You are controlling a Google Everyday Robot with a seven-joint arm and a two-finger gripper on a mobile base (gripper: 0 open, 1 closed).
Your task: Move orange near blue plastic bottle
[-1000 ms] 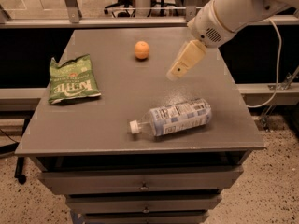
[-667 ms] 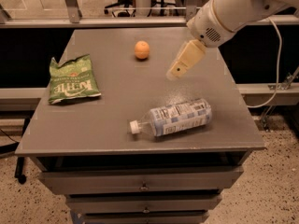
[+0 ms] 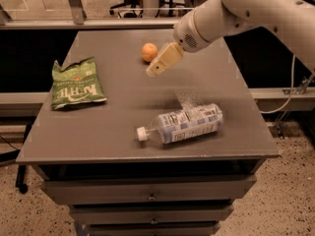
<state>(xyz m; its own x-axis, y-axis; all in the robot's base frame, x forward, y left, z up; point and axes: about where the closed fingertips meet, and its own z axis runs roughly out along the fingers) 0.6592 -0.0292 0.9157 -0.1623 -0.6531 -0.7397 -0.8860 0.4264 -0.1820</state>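
Dark grey worktop, flat and rectangular, set on a cabinet of drawers seen at the front. White robot arm enters from the upper right and reaches down and left over the far half of the worktop. Blue plastic bottle lies on its side in the near right part of the worktop, its white cap pointing left toward the near edge and its blue-and-white label facing up. Green chip bag lies flat near the left edge, well apart from the bottle. The hand, tan in colour, slopes down and to the left from the end of the arm, above the worktop's middle rear area; it holds nothing visible, and whether it is apart or together cannot be told from this view. Orange rests on the worktop toward the far edge, just beside the hand on its upper left; contact between the two cannot be confirmed. The orange sits well apart from the bottle, with the hand between them, and to the right of the chip bag.
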